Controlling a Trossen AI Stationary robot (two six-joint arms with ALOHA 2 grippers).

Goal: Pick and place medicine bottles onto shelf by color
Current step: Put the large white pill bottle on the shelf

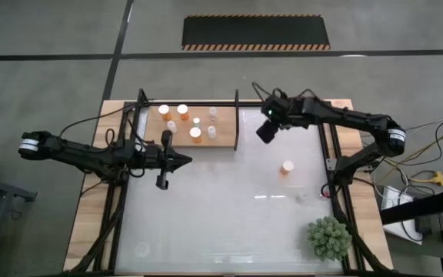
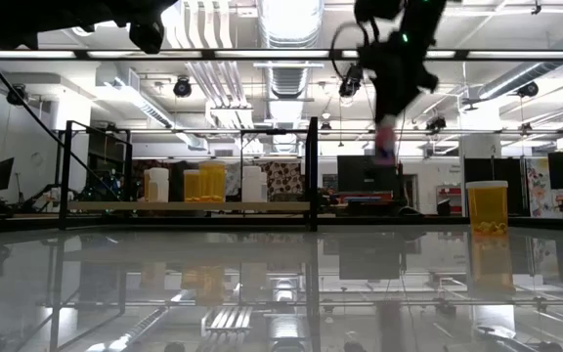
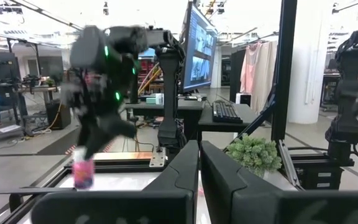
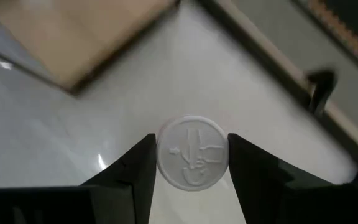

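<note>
My right gripper [image 1: 266,132] hangs above the white table, just right of the shelf [image 1: 148,132], shut on a purple medicine bottle [image 3: 82,175] with a white cap. The shelf, a pale wood board in a black frame at the table's far left, carries several orange and whitish bottles [image 1: 195,135] standing upright on their bases. Another orange bottle [image 1: 286,168] stands alone on the table. My left gripper [image 1: 184,159] waits shut near the shelf's front edge, touching nothing. My right gripper pinches the bottle's round white cap [image 4: 166,155] by its rim, one finger on each opposite side. The fingers come from above, slanting down. The purple body [image 2: 386,145] hangs below the fingers, lifted well clear of the table.
A spiky green potted plant [image 1: 329,237] stands at the near right corner. A small clear object [image 1: 302,198] lies right of the table's middle. Black frame posts [image 1: 237,123] border the shelf. The white table [image 1: 221,223] spreads out in front of the shelf.
</note>
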